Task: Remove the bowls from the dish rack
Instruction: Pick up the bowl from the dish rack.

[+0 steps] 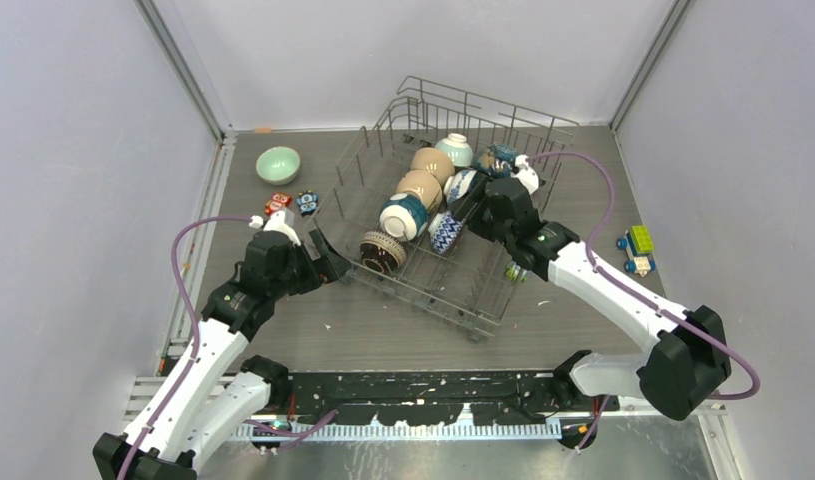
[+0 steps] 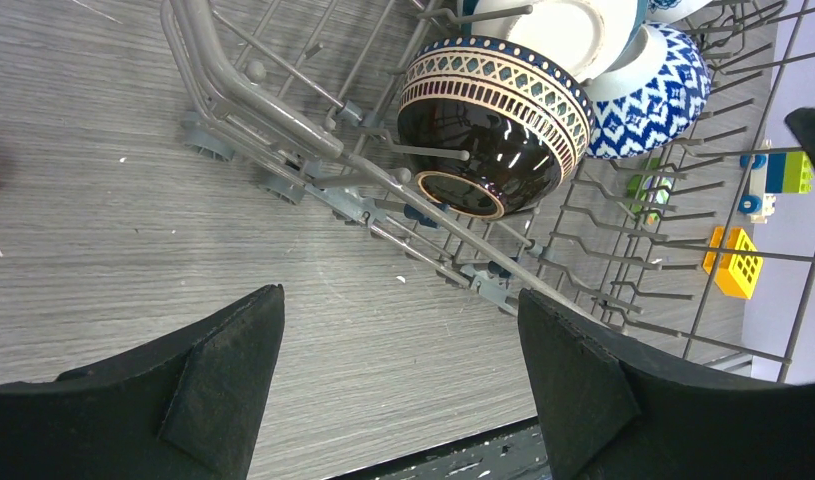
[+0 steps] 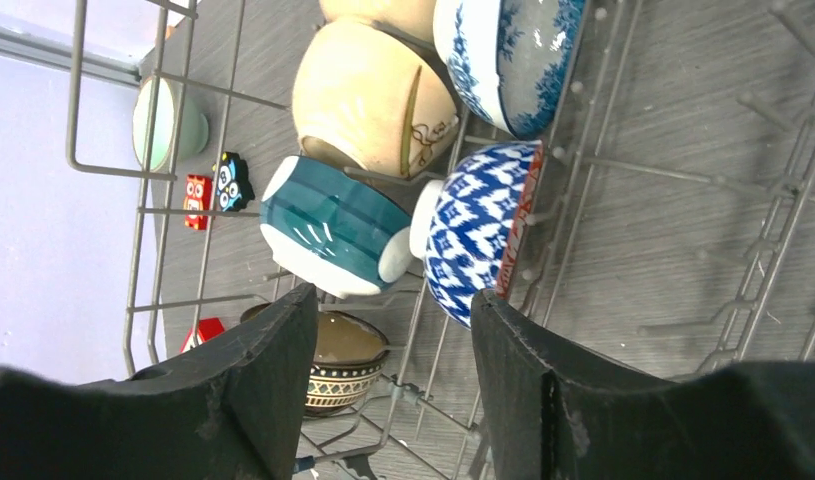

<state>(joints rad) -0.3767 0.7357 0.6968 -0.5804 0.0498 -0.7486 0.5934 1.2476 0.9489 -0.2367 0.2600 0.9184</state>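
Note:
The grey wire dish rack point(image 1: 483, 300) holds several bowls on edge. A dark brown patterned bowl point(image 1: 383, 250) stands nearest its front left corner, with a teal-and-white bowl point(image 1: 405, 215) and a tan bowl point(image 1: 420, 187) behind it. A blue-and-white patterned bowl point(image 1: 446, 232) stands one row to their right. One mint green bowl point(image 1: 278, 165) sits on the table left of the rack. My left gripper point(image 1: 328, 258) is open just outside the rack's front left corner, facing the dark brown bowl point(image 2: 493, 130). Above the rack, my right gripper point(image 3: 393, 295) is open and empty, just short of the teal bowl point(image 3: 328, 225) and the blue-and-white bowl point(image 3: 473, 230).
A small red owl figure and a blue-and-black one lie between the mint bowl and the rack. Toy blocks point(image 1: 638, 245) lie to the right of the rack, and a small green piece point(image 1: 516, 272) lies by its right side. Enclosure walls stand on three sides.

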